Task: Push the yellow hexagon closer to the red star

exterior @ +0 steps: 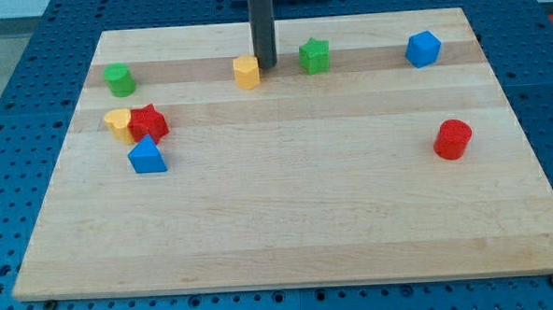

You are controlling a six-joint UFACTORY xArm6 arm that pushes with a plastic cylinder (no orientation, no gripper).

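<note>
Yellow hexagon near the tabletop's top edge, tip of the rod tool just at its right side, seemingly touching; no jaws, nothing held. Red star well apart at lower left, pressed against a yellow heart, blue triangle just below.

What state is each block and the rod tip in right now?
My tip: down at the board, against the yellow hexagon's right side.
Yellow hexagon block: flat, far from the red star.
Red star block: touching the yellow heart block.
Blue triangular block: just below the star.
Green star block: standing alone.
</note>
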